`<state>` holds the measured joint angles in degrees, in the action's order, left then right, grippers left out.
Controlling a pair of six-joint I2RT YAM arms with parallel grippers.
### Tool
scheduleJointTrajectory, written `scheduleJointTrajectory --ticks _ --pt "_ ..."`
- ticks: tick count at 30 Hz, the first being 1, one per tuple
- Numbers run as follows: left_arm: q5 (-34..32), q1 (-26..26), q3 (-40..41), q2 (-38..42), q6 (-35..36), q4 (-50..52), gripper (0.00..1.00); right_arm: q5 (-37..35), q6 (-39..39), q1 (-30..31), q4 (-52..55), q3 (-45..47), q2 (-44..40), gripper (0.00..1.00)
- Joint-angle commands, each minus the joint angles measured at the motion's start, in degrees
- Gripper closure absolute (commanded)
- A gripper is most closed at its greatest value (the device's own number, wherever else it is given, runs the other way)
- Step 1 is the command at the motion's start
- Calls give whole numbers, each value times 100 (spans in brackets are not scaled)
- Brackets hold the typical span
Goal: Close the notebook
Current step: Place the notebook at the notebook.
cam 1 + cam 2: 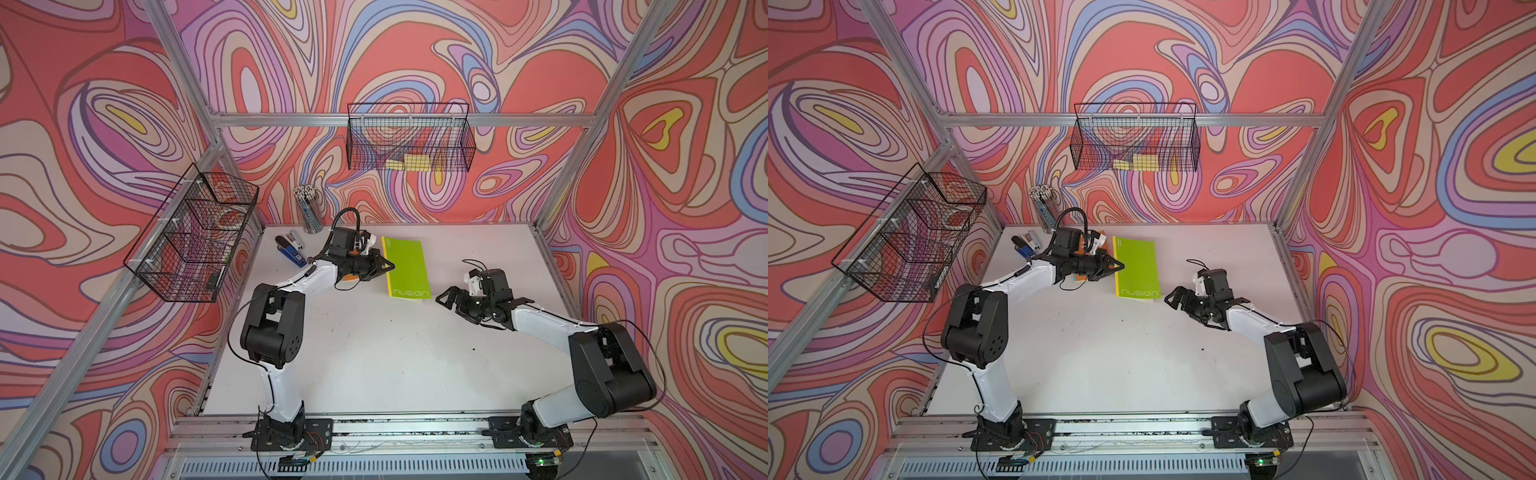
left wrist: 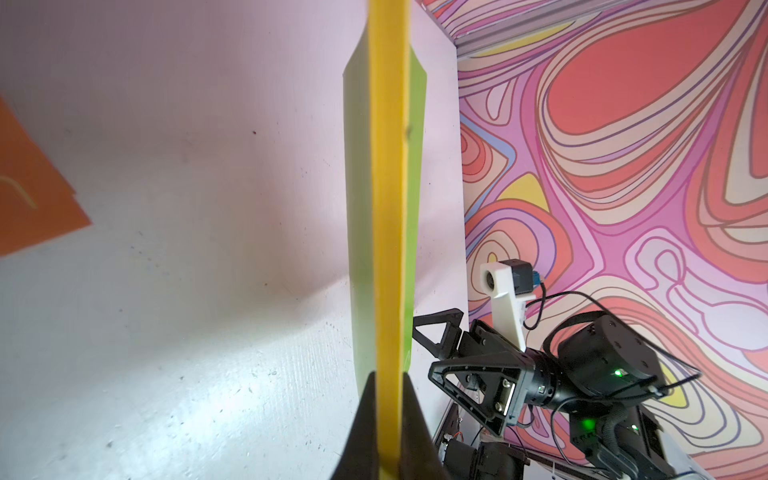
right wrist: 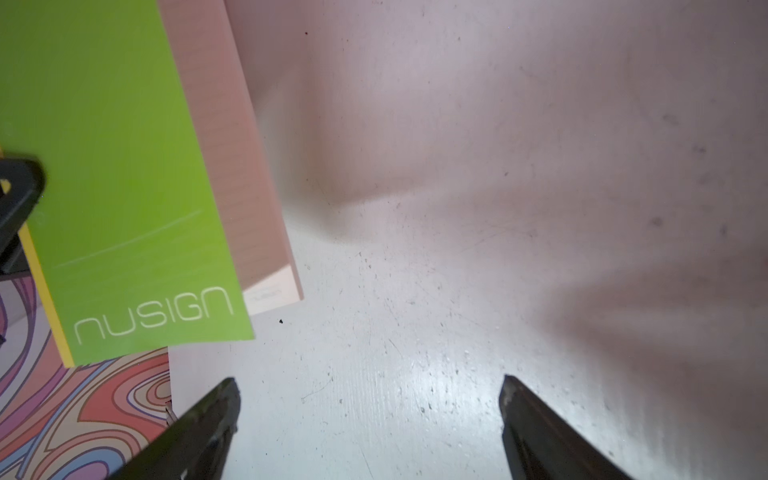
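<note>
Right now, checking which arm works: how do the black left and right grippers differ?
The left gripper is shut on the green notebook's yellow spine; the right gripper is open and empty. The left touches the notebook; the right sits apart, near its corner. Both are black.

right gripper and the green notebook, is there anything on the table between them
Nothing. Only bare white table lies between the open right gripper and the notebook. It shows best in the right wrist view, and both top views agree.
</note>
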<state>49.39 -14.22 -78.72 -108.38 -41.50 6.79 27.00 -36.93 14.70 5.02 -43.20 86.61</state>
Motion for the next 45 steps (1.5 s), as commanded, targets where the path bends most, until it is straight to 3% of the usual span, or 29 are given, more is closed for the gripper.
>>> scheduleJointTrajectory --ticks 1,14,26,37,45 --pt "404 378 -474 25 243 312 100 7 101 18 105 -153 -162 2" --pt "922 1490 -1641 -893 129 552 100 -15 101 15 184 -199 -275 2" --pt "906 1694 -2036 -1720 337 780 100 -56 122 15 263 -233 -230 2" --pt "629 1844 -2754 -2248 974 1760 100 -73 140 15 280 -233 -180 2" --pt "62 1852 -3473 -2760 1659 2670 100 -114 138 19 323 -223 -232 2"
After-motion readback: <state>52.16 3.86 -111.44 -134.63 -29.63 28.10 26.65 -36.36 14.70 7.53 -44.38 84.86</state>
